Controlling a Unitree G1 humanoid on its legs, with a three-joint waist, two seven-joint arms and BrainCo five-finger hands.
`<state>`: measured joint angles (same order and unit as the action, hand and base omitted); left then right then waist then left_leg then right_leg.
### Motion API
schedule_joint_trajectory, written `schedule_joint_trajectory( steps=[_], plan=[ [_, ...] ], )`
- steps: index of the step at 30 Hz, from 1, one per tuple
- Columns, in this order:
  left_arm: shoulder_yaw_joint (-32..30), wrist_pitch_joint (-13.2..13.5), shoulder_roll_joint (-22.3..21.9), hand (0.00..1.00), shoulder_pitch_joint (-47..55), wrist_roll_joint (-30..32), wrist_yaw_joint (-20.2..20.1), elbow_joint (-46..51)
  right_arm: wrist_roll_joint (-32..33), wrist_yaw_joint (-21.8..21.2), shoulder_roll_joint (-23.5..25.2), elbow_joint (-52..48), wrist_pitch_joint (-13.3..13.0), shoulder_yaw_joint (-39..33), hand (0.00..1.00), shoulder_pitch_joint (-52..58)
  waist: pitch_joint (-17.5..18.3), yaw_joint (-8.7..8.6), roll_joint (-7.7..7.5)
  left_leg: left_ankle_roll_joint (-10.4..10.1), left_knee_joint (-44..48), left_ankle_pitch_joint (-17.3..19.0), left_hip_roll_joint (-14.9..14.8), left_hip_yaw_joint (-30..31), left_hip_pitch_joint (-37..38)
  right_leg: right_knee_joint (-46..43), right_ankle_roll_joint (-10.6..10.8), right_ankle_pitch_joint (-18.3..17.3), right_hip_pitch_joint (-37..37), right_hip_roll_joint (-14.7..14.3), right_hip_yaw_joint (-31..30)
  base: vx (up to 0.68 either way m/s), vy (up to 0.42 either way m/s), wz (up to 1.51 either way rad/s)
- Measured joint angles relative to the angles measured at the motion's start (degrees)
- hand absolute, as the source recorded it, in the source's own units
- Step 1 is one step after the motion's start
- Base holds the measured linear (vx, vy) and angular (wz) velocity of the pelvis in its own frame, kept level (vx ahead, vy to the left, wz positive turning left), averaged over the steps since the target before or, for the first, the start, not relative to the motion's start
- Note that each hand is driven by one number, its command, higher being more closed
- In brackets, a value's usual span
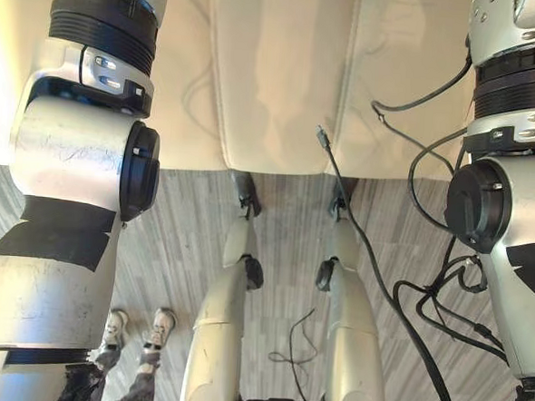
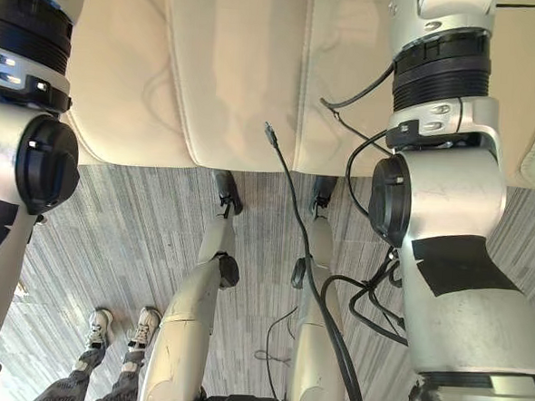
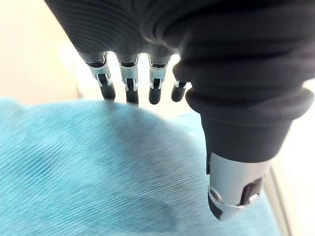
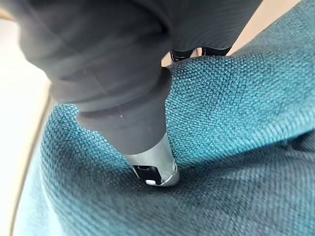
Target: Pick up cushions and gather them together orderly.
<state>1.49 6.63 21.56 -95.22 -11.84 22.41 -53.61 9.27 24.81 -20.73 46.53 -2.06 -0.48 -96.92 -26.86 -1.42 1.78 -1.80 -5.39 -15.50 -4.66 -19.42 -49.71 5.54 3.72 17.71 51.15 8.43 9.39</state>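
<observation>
Sofa (image 1: 275,74), cream and padded, spans the far part of both eye views. Its front edge meets a grey plank floor (image 1: 183,241). A person's shoes (image 1: 114,326) stand on that floor, well back from the sofa's front edge on the robot's left.

In the left wrist view, a light blue cushion (image 3: 88,172) of fine ribbed cloth lies under the left hand (image 3: 221,49), with cream surface just past its far edge. The fingers (image 3: 129,88) are straight and slightly spread, their dark tips at the cushion's far edge. The thumb (image 3: 236,182) hangs apart above the cloth, so nothing is gripped.

In the right wrist view, a dark teal cushion (image 4: 236,123) of coarse weave is pressed by the right hand (image 4: 113,73). Its thumb (image 4: 152,164) digs into the fabric. A ridge of cloth bunches between thumb and fingers, which reach over the ridge. Cream surface shows beside this cushion's edge.
</observation>
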Motion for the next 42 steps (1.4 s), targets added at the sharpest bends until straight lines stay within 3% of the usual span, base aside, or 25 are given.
schedule_joint_trajectory(
  steps=[5, 12, 17, 21, 23, 25, 26, 28, 32, 36, 40, 42],
  plan=[
    [-2.0, 2.8, -2.0, 0.0, 7.3, -1.6, -1.3, 2.6, 0.4, -2.7, -1.0, -0.3, -1.4, 1.1, 0.0, 3.7, 0.0, 0.2, 0.0, 0.0, 0.0, 0.0, -1.5, -1.3, 0.5, -1.0, 0.0, 0.0, 0.1, -1.4, 0.0, 0.05, 0.062, -0.12],
    [-2.5, 3.4, 0.4, 0.0, 14.7, -2.3, -3.7, 8.3, 1.7, -4.0, -3.2, -3.9, -2.4, 1.3, 0.0, 10.1, 0.0, 0.75, 0.0, 0.0, 0.0, 0.0, -2.7, -1.4, 2.0, -3.5, -0.2, -0.3, 0.0, -2.3, 0.1, 0.01, 0.064, -0.07],
    [-9.5, 3.6, 4.7, 0.0, 29.2, -5.1, -3.5, 17.5, 2.5, -6.2, -8.3, -17.8, -4.0, -1.7, 0.0, 25.3, 0.0, 0.69, -0.01, 0.0, 0.0, 0.0, -2.7, -1.3, 6.5, -7.6, -1.5, -3.6, -2.9, -2.0, 0.3, -0.01, 0.053, 0.06],
    [-16.8, 5.7, 8.4, 0.0, 42.6, -9.2, -3.5, 26.8, 4.5, -8.1, -10.1, -28.5, -6.7, -9.2, 0.0, 40.4, 0.1, 0.84, -0.05, -0.5, 0.0, 0.3, -3.3, -1.3, 10.8, -9.7, -2.1, -6.7, -6.9, -2.3, 0.6, -0.02, -0.004, 0.12],
    [-18.4, 7.6, 8.2, 0.0, 50.8, -11.0, -3.7, 31.7, 5.4, -8.9, -10.1, -32.8, -7.6, -11.5, 0.0, 49.2, 0.9, 0.87, -0.11, -1.1, 0.0, 0.8, -3.5, -1.4, 12.6, -10.9, -2.3, -7.7, -8.3, -2.4, 0.6, -0.03, -0.037, 0.07],
    [-18.7, 8.9, 4.9, 0.0, 61.4, -12.3, -5.2, 37.5, 6.0, -10.1, -8.5, -38.2, -8.8, -13.4, 0.0, 61.9, 2.1, 0.71, -0.09, -1.7, 0.0, 1.4, -3.6, -1.3, 15.2, -12.5, -2.3, -9.0, -10.3, -2.4, 0.7, -0.01, -0.033, 0.07],
    [-18.7, 9.0, 4.2, 0.0, 62.7, -12.3, -5.4, 38.0, 6.0, -10.1, -8.1, -38.7, -8.8, -13.4, 0.0, 63.3, 2.2, 0.71, -0.11, -1.7, 0.0, 1.4, -3.6, -1.3, 15.7, -12.5, -2.3, -9.2, -10.8, -2.4, 0.7, 0.0, -0.03, 0.08],
    [-15.9, 9.0, -4.6, 0.0, 76.5, -12.2, -8.2, 41.6, 5.4, -12.3, -1.8, -41.7, -8.9, -12.4, 0.0, 77.7, 5.4, 0.67, -0.05, -1.1, 0.0, 2.3, -3.6, -1.2, 18.9, -13.0, -2.2, -10.7, -14.0, -2.3, 1.1, 0.02, -0.038, 0.07],
    [-8.4, 7.0, -12.9, 0.0, 92.2, -8.1, -12.9, 40.8, -1.3, -16.1, 6.5, -40.6, -8.5, -10.2, 0.0, 94.0, 7.3, 1.03, -0.13, -1.8, 0.0, 3.8, -3.7, -1.4, 26.9, -15.0, -1.9, -13.4, -21.0, -2.2, 1.0, 0.07, -0.027, 0.03],
    [-4.5, 4.5, -15.8, 0.0, 102.5, 0.4, -17.3, 30.1, -9.1, -19.6, 12.7, -29.5, -7.8, -7.9, 0.0, 105.1, 14.7, 2.14, -0.15, -2.5, 1.1, 7.0, -3.8, -2.2, 34.7, -16.0, -1.3, -17.1, -28.2, -2.3, 0.5, 0.13, -0.03, -0.1],
    [-4.5, 3.1, -16.1, 0.0, 103.4, 7.2, -18.9, 17.7, -13.5, -21.4, 12.9, -15.5, -6.3, -8.4, 0.0, 106.8, 18.2, 1.66, -0.02, -2.4, 2.3, 9.6, -3.7, -1.6, 40.8, -15.0, -0.7, -18.5, -35.0, -2.3, 0.3, 0.11, -0.01, -0.02],
    [-4.9, 2.5, -16.0, 0.0, 103.5, 10.1, -19.6, 12.0, -14.5, -21.7, 12.4, -9.2, -6.1, -9.4, 0.0, 106.5, 19.2, 0.58, 0.21, -2.5, 2.2, 10.5, -3.3, -1.5, 43.6, -13.8, -0.4, -18.5, -38.3, -2.3, 0.1, 0.1, 0.021, -0.01]
  ],
)
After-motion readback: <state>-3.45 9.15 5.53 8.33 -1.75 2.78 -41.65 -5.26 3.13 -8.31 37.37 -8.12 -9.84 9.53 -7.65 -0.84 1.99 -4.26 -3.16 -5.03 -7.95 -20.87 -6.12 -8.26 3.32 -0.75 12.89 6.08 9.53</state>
